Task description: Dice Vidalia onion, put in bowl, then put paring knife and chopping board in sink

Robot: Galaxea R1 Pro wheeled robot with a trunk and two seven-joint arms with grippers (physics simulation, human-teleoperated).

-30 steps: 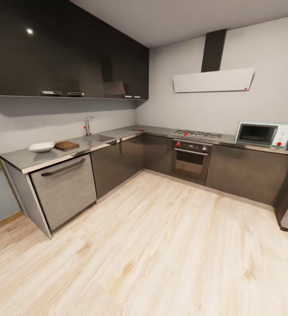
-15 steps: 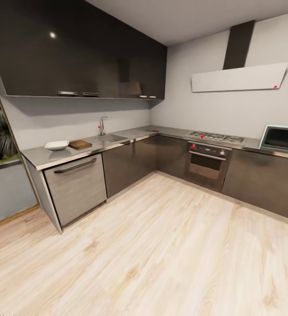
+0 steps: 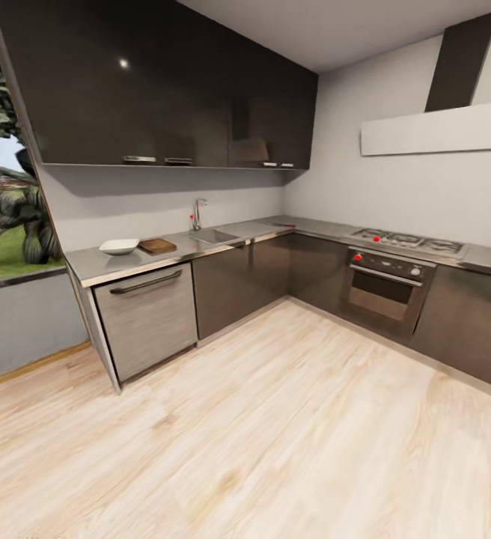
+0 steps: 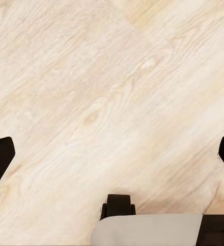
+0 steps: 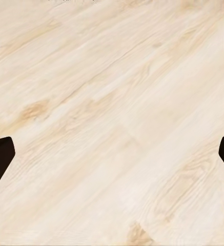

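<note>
Kitchen seen from across the wood floor [image 3: 275, 434].
Both pincers [image 4: 112, 154] [image 5: 112, 154] gape empty, far from the tabletop [image 3: 96, 263]; bowl [image 3: 119, 245] beside chopping board [image 3: 158, 245], sink [image 3: 214, 236] beyond, contents indiscernible.

A home kitchen: L-shaped table [image 3: 96, 266] with sink [image 3: 213, 236], hob [image 3: 406, 241], oven [image 3: 386, 290], dark wall cupboards [image 3: 163, 90], wood floor [image 3: 275, 434].

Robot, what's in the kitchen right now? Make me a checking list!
Surface: grey countertop, L-shaped, across the wooden floor.
Job's things: white bowl beside chopping board; sink with tap further along. Onion and knife too small to tell.
Clutter: nothing seen.
Grippers: left gripper and right gripper open, empty, over floor.
Cables: nothing seen.
Surroundings: oven, hob, dark cupboards, window.
</note>
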